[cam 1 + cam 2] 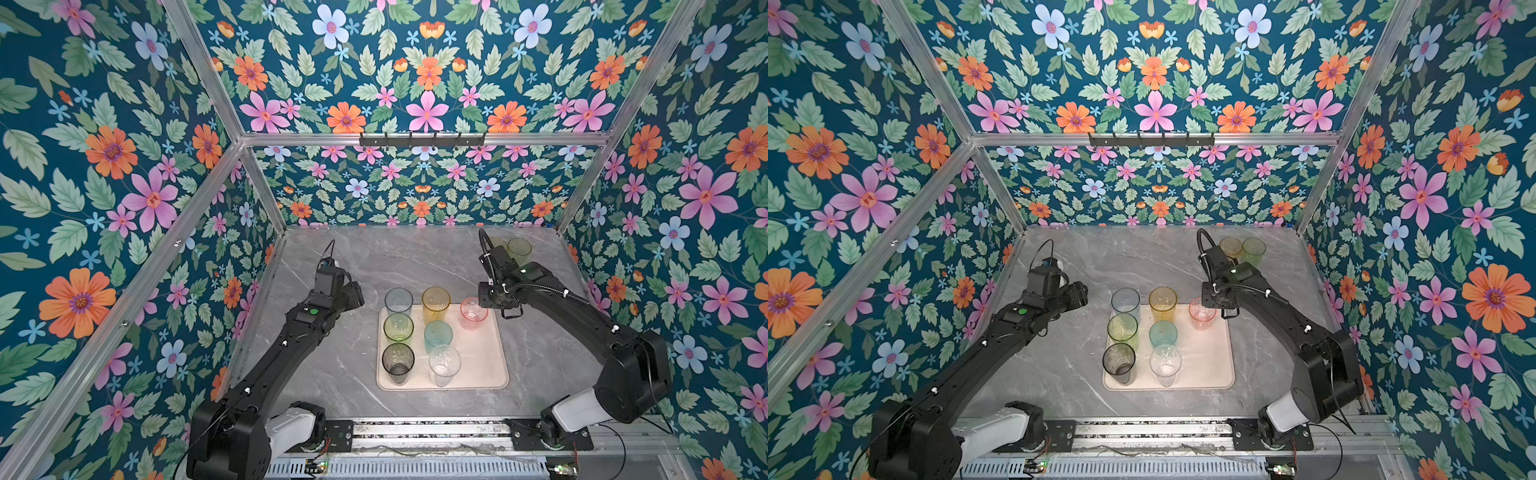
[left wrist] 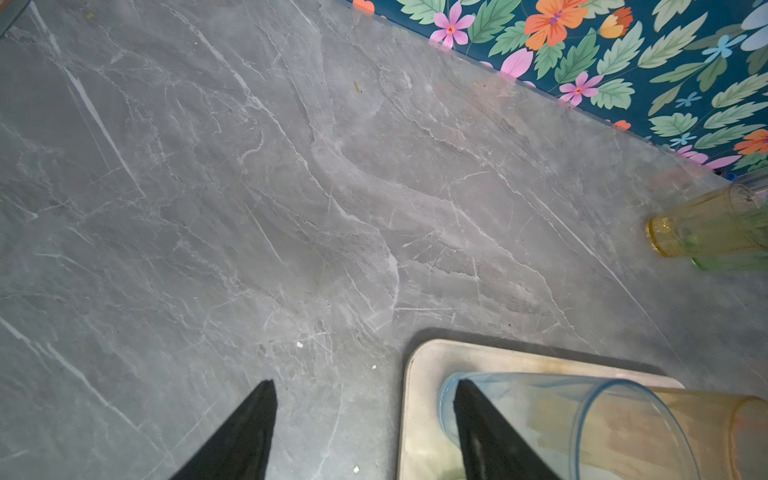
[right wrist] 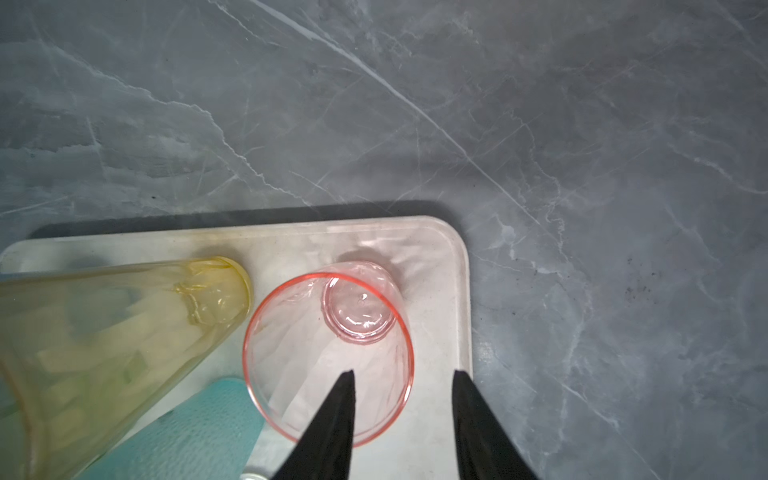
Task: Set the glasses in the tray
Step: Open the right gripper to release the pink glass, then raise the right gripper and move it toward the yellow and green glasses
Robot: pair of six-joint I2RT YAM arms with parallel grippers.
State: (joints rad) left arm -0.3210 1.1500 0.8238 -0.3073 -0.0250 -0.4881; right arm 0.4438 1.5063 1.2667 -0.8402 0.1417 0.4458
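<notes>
Tray [image 1: 484, 361]: seven glasses [image 1: 438, 334] stood on it.
Right gripper [image 3: 403, 372]: parted astride pink glass [image 3: 332, 332] wall at tray corner, seemingly clear; release judged in hand.
Left gripper [image 2: 363, 382]: spread, empty.
Amber glass [image 1: 1230, 246], green glass [image 1: 1253, 249]: tabletop [image 1: 374, 257] far corner, to be fetched next.
</notes>
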